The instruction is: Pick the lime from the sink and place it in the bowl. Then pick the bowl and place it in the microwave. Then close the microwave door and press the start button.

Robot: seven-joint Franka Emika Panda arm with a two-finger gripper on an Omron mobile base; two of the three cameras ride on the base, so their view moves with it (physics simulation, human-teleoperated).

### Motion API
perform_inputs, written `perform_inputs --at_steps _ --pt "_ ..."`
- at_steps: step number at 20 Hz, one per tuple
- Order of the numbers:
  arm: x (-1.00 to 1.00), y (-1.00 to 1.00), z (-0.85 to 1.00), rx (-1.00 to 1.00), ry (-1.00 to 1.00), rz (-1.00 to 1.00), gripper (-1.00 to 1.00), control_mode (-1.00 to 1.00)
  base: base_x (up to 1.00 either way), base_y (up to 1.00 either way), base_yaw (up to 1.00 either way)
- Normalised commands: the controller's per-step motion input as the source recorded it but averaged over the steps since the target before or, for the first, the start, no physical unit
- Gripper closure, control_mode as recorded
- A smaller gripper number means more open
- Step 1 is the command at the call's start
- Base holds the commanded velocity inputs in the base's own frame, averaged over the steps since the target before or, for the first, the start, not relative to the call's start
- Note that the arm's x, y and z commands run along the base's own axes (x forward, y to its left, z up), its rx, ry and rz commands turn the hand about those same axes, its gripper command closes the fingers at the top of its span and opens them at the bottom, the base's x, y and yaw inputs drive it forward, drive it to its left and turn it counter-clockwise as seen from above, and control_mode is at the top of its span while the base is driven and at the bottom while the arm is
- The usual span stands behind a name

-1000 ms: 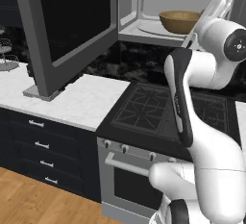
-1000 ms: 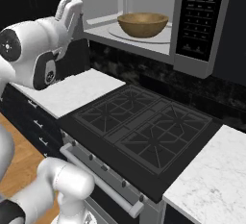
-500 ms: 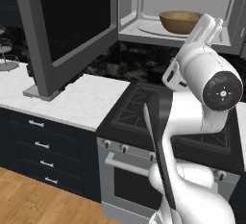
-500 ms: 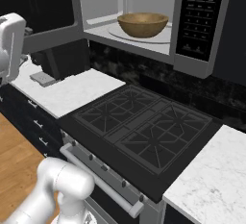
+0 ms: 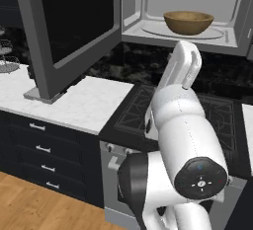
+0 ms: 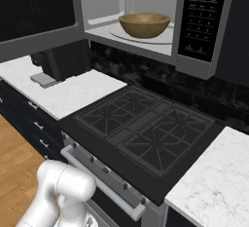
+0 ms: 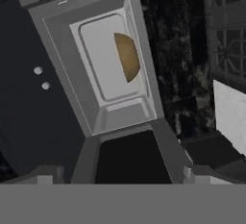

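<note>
A dark kitchen with black cabinets, white marble counter point(image 5: 84, 103) and a black gas stove point(image 6: 146, 133) under the built-in microwave point(image 6: 194, 36), which serves here as the landmark. Inside the microwave, the wooden bowl point(image 6: 145, 24) sits upright on the round turntable plate point(image 5: 197, 31), roughly centred in the pale cavity; in the hand view the bowl point(image 7: 127, 57) shows as a brown half-disc against the cavity floor. The lime cannot be made out; whether it lies in the bowl is hidden by the rim. The microwave door point(image 5: 74, 26) stands swung wide open to the left of the cavity, its dark glass window facing the room and its free edge hanging over the marble counter. The white arm point(image 5: 180, 125) rises in front of the stove, below the microwave. The gripper's fingers are spread wide and hold nothing, judging by how the hand stands back from the cavity and bowl. By my reading the bowl is placed, so the door is next. It looks a stiff, hinged panel, light to swing but wide; it needs no pinch, only a push on its outer face near the free edge, far from the hinge, where leverage is best. The glass is smooth, so a pushing finger could slide
</note>
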Motion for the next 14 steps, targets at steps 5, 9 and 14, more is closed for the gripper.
perform_inputs --at_steps 5,9,14 --pt "-0.43 0.93 0.00 -0.20 0.11 0.00 -1.00 -1.00 0.00 0.00 0.00" --pt "0.00 0.88 -0.21 -0.02 0.05 0.00 -1.00 -1.00 0.00 0.00 0.00" --pt "0.16 0.76 -0.53 0.02 0.00 0.00 -1.00 -1.00 0.00 0.00 0.00"
